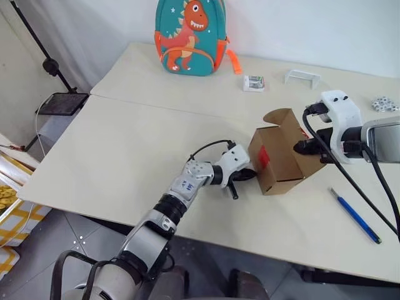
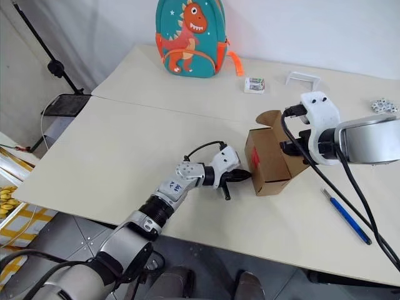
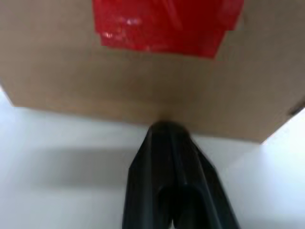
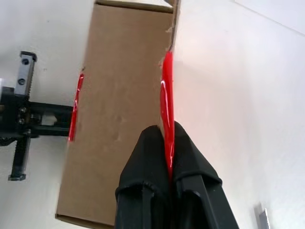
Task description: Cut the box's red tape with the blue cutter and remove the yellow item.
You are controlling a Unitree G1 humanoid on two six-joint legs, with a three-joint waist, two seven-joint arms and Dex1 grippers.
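I see the box (image 1: 280,156) standing on the bench (image 1: 125,150) nr its front-R area, flap open, R gripper (image 1: 307,147) clenched on its taped edge. L gripper (image 1: 245,175) clamped empty, tips against the face w/ red tape (image 1: 263,157). Blue cutter (image 1: 355,215) lies by the front-R edge.

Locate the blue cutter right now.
The blue cutter lies loose on the table, on the robot's right, just beyond the box.

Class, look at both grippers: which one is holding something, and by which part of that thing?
The right gripper is shut on the box, pinching its red-taped edge. The left gripper is shut and only presses against the box's side.
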